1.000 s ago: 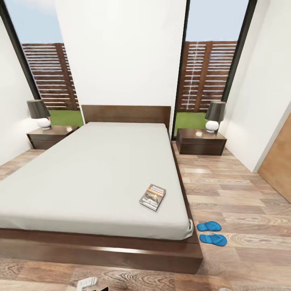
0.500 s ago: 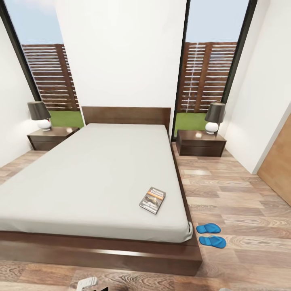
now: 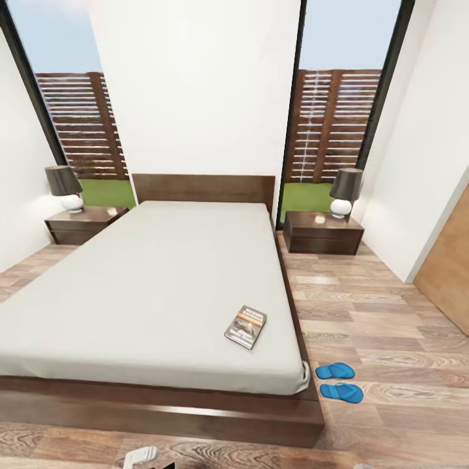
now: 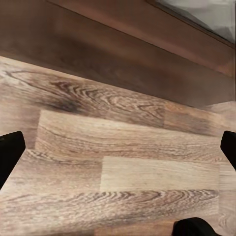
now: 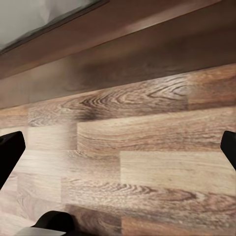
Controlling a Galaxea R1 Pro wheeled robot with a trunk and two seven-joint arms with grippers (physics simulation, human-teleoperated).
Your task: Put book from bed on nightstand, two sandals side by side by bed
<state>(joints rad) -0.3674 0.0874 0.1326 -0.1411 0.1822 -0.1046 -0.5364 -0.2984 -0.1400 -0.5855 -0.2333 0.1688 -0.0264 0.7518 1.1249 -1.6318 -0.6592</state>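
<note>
The book, dark with an orange band, lies flat on the grey mattress of the bed, near its right front corner. Two blue sandals lie side by side on the floor just right of that corner. One nightstand stands left of the headboard and the other nightstand right of it. My left gripper hangs open over bare floor planks beside the bed's wooden frame. My right gripper is open too, over the floor by the bed frame.
A lamp stands on the left nightstand and another lamp on the right one. Wood-plank floor runs along the bed's right side up to a white wall and a wooden door. Tall windows flank the headboard.
The whole head picture has slid slightly downward, so the camera moved. The book, sandals and bed keep their places relative to each other.
</note>
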